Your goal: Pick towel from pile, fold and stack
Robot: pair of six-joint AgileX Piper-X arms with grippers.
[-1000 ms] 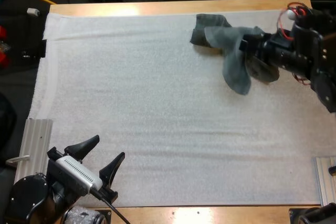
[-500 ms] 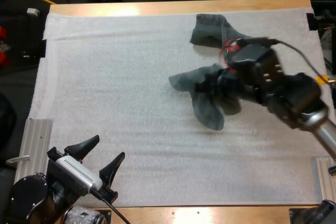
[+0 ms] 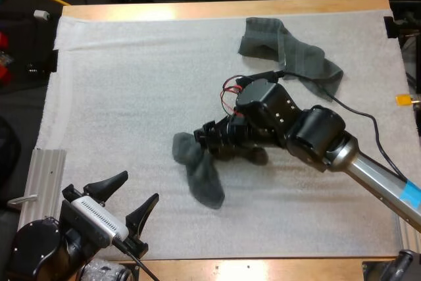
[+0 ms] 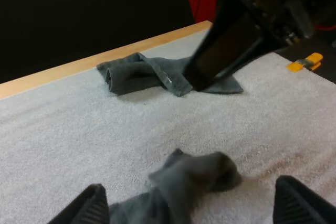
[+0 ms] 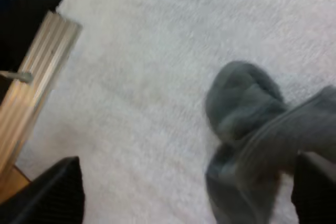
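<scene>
Black fingers (image 5: 55,195) of the right gripper (image 3: 209,141) stand wide apart, clamped on nothing; the crumpled towel (image 3: 197,172) lies on the mat between and just beyond them, one part running up close to a finger, contact unclear. Left gripper (image 3: 139,185) jaws are also apart and clear of anything, parked at the near left of the white mat (image 3: 131,97), with the crumpled towel a short way ahead of it. Crumpled towel sits near the mat centre, slightly toward the near side, well apart from the second towel (image 3: 283,51), which lies loosely bunched at the far right by the wooden table (image 3: 197,10) edge. Progress, as a judgement: pick and carry look done, towel looks let go in the work area; flattening, folding and stacking not yet done, and the second towel is untouched. Long axis of the crumpled towel runs diagonally in the high view, bunched rounded end toward the far left, flatter tail pointing toward the near right.
</scene>
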